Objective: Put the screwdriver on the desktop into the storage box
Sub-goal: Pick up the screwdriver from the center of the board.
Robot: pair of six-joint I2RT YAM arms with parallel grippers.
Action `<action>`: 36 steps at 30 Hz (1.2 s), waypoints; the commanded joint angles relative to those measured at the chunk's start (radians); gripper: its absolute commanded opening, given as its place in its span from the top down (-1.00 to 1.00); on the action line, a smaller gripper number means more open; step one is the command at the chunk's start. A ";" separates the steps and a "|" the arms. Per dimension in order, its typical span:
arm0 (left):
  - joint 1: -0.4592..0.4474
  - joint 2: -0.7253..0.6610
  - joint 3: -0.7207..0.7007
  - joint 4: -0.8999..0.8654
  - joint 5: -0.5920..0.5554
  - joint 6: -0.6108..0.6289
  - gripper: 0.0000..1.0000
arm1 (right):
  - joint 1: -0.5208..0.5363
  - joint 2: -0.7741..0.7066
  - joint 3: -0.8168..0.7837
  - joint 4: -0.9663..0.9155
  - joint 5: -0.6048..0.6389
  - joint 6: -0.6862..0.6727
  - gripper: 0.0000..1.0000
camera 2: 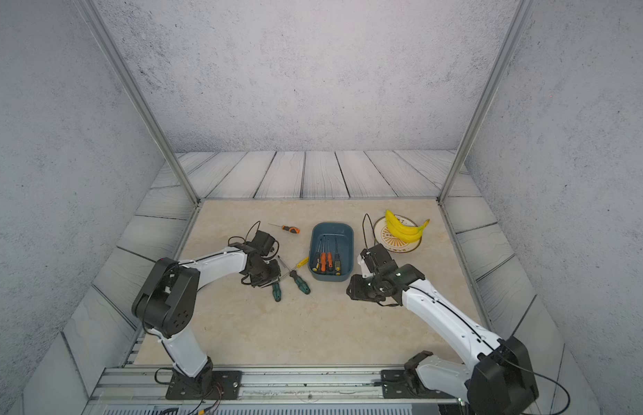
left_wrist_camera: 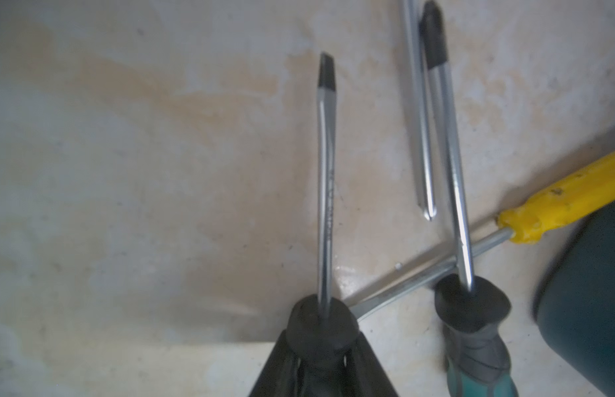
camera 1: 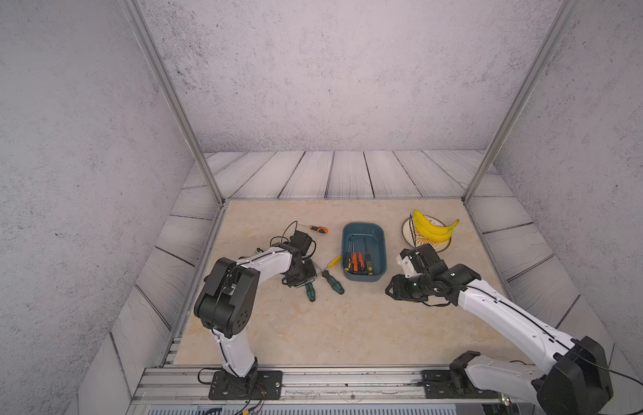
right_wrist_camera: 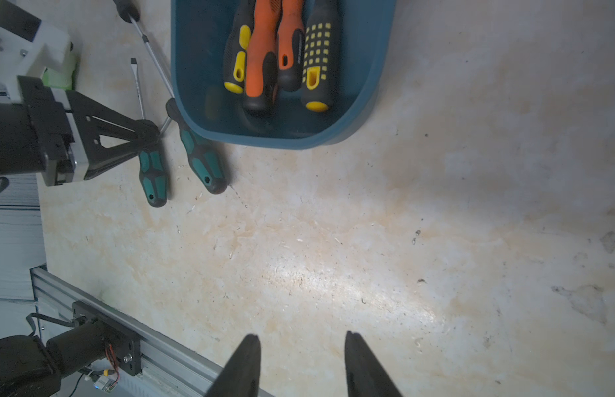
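Left gripper (left_wrist_camera: 319,328) clamps a green-handled flathead screwdriver (left_wrist_camera: 325,172) on the desktop (camera 1: 313,330), left of the storage box (camera 1: 361,277); right gripper (right_wrist_camera: 301,359) hangs open.

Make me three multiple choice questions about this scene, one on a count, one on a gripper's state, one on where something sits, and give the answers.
1. How many screwdriver handles lie in the storage box? A two; B four; C six.
2. The left gripper is: A shut on a green-handled screwdriver; B open over the storage box; C open and empty.
3. The bananas lie: A in the storage box; B in the left gripper; C on the round plate.
Answers: 1 B, the right wrist view shows four handles side by side. 2 A, it pinches the black collar of that handle. 3 C, both top views show them lying across the plate.
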State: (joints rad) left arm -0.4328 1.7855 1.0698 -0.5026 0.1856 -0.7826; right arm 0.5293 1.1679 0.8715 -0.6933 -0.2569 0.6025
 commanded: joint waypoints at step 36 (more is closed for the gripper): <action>-0.108 -0.598 -0.134 0.144 0.142 -0.173 1.00 | 0.046 0.008 0.053 0.370 -0.329 0.075 -0.05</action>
State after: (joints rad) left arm -0.5163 1.2140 0.9485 -0.4320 0.3073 -0.9115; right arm 0.5663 1.1530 0.8974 -0.4339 -0.4881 0.6418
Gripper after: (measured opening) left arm 0.235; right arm 0.524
